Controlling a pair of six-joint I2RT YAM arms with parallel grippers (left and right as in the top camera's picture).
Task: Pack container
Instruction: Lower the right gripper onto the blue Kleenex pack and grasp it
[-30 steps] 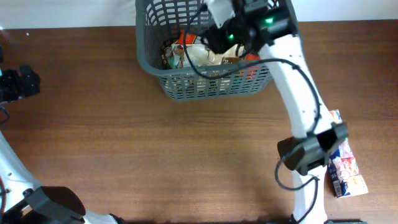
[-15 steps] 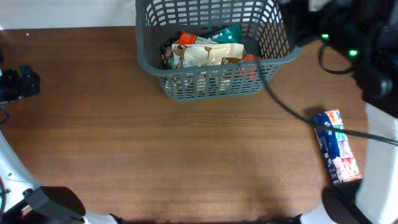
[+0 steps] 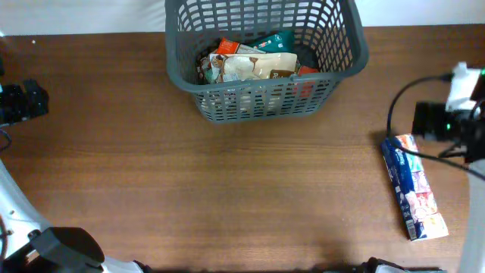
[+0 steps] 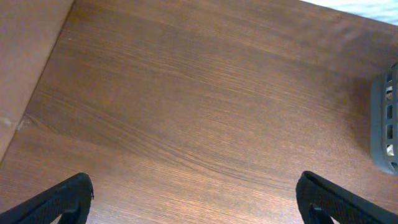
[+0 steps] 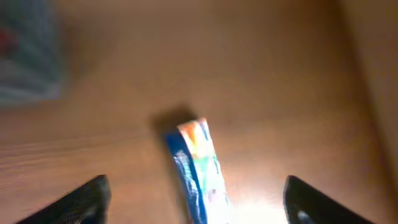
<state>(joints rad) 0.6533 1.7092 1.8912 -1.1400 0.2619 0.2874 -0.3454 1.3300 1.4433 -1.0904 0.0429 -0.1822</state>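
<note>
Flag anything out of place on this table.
One blue snack packet lies alone on the table at the right, at a slight slant, well apart from the container, where the other packets are piled. Nothing looks spilled or damaged.

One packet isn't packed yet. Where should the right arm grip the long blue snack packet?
Probably across its narrow middle, from straight above: the long blue snack packet lies flat on the brown wooden table, so only its long edges offer opposing sides.
</note>
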